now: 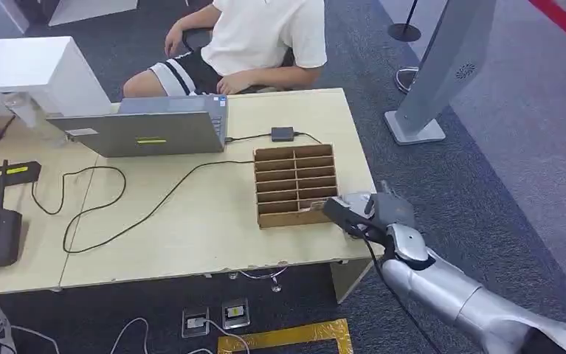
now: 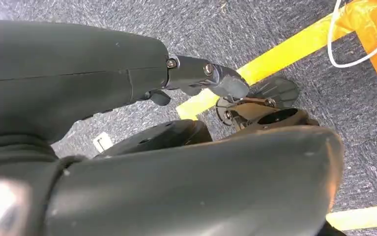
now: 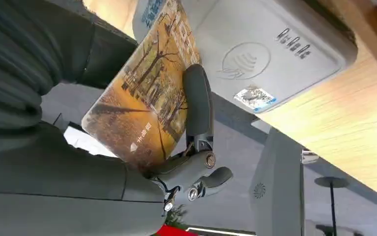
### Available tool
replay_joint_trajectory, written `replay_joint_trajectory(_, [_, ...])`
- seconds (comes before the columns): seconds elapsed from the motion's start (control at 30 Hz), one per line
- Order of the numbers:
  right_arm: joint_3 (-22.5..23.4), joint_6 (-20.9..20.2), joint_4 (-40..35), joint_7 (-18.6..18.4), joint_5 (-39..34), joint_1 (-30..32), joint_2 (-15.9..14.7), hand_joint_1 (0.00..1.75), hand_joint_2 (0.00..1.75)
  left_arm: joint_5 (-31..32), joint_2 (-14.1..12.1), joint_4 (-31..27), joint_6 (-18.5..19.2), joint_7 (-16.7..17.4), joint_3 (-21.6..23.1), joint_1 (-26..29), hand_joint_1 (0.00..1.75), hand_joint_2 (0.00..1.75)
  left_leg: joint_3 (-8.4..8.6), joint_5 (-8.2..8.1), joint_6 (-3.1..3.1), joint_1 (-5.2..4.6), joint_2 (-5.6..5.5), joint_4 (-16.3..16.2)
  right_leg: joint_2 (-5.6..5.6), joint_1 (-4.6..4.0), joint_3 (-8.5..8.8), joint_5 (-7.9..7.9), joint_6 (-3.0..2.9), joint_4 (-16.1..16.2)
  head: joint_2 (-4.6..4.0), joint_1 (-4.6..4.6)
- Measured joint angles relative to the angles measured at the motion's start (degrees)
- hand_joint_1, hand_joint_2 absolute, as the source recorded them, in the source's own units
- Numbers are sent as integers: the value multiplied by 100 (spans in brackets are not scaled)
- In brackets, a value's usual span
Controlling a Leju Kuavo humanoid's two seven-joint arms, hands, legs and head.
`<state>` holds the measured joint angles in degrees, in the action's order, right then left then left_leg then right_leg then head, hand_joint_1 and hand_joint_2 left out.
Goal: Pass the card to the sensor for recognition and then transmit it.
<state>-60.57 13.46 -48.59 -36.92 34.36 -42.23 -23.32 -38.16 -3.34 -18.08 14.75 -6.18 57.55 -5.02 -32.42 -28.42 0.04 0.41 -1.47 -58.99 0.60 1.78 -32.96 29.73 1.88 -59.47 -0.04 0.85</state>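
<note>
Right up against the wrist camera, the right hand (image 3: 142,162) has the card (image 3: 142,93), an autumn-tree picture with printed text, pinched between thumb and a dark finger laid across its face. And look where it is: one end of the card lies over the edge of the grey reader (image 3: 270,54), the sensor with the contactless wave symbol on top, sitting on the wooden desk (image 3: 353,142). Whether card and casing are actually touching, I can't tell from this angle.

From the head view, the right hand (image 1: 372,214) is stretched out at the desk's near right corner (image 1: 353,254), just beside the slotted wooden card rack (image 1: 294,184). The card itself is too small to make out there. A person in a white shirt (image 1: 265,37) sits at the far side behind a laptop (image 1: 147,129).

Down by the robot's side, the left hand (image 2: 176,98) hangs over grey carpet and yellow floor tape (image 2: 275,54), fingers loosely apart, nothing in them.

So where are we? By my reading, the presentation to the sensor is under way: card gripped and brought to the reader. Recognition isn't confirmed by anything visible. The hand-over, passing the card on, looks to be entirely ahead.
</note>
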Motion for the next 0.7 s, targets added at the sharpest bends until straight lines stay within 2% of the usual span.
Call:
replay_joint_trajectory(0.2, [46,-123,-199,-4,394,-294,-153,175,175,87,-13,2,0,-39,81,-5,0,0,0,0,0,0,0,0,1,0,-2,-1,-1,-1,0,0])
replay_joint_trajectory(0.43, [384,-472,-662,-7,1075,-703,-308,175,175,207,-39,2,0,-39,120,-8,0,0,0,0,0,1,2,0,4,-1,-2,-3,-3,-1,0,0])
replay_joint_trajectory(0.7, [542,-697,-1132,-7,1281,-1433,-319,175,175,177,-66,-13,0,-35,254,-68,0,0,-2,1,0,0,8,0,8,0,-2,-5,-4,-3,0,0])
